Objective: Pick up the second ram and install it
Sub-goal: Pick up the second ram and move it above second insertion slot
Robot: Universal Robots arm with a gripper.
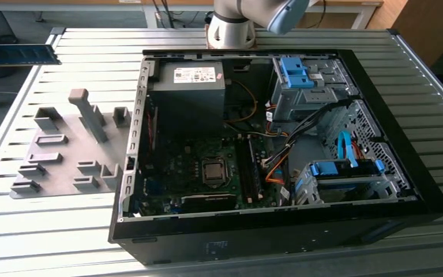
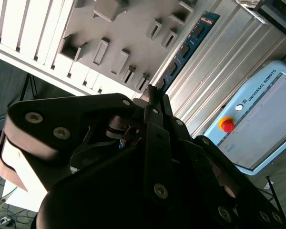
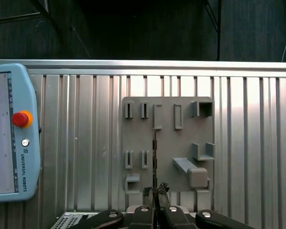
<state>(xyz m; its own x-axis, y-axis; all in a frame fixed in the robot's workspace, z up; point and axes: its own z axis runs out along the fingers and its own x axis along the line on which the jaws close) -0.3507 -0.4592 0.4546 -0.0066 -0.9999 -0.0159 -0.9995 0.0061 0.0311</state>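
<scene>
My hand (image 3: 155, 192) is clamped on the second ram (image 2: 188, 45), fingers nearly touching. My base column (image 1: 231, 27) is upright, next joint (image 1: 287, 14) toward the exterior view's right.

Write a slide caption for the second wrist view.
Gripper shut on the second ram, with the grey fixture tray and slatted table beyond.

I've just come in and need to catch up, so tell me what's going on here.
The arm's gripper is shut on the second ram, a thin blue-green stick. It holds the stick in the air over the grey fixture tray, which lies on the slatted metal table. The open computer case lies beside the tray, and the stick is not yet in it.
</scene>
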